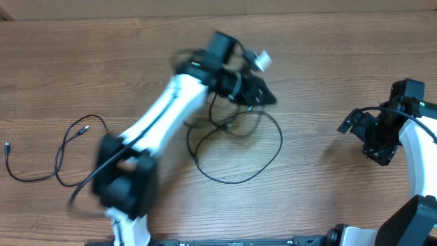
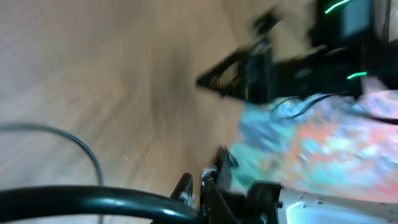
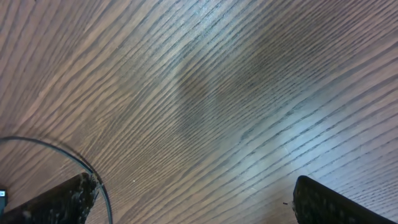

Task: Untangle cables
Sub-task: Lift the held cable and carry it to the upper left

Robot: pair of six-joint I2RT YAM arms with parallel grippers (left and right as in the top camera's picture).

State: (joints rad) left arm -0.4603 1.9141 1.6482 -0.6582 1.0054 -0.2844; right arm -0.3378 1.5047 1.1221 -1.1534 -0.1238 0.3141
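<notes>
One thin black cable [image 1: 58,154] lies loosely spread at the table's left, with small plug ends. A second black cable [image 1: 239,154] forms a big loop at the centre, its upper strands running up under my left gripper [image 1: 263,92]. The left arm is motion-blurred. In the left wrist view the left gripper [image 2: 198,183] has its fingertips close together with a black cable running into them, and a thin cable [image 2: 81,143] curves on the wood at left. My right gripper [image 1: 355,123] hovers at the right, away from the cables. Its fingers [image 3: 199,199] are wide apart over bare wood.
The wooden table [image 1: 328,61] fills the views. The thick black wire [image 2: 93,199] in the left wrist view is the held cable, close to the camera. A thin wire arc [image 3: 68,152] passes by the right gripper's left finger. The right arm [image 2: 292,62] shows blurred in the left wrist view.
</notes>
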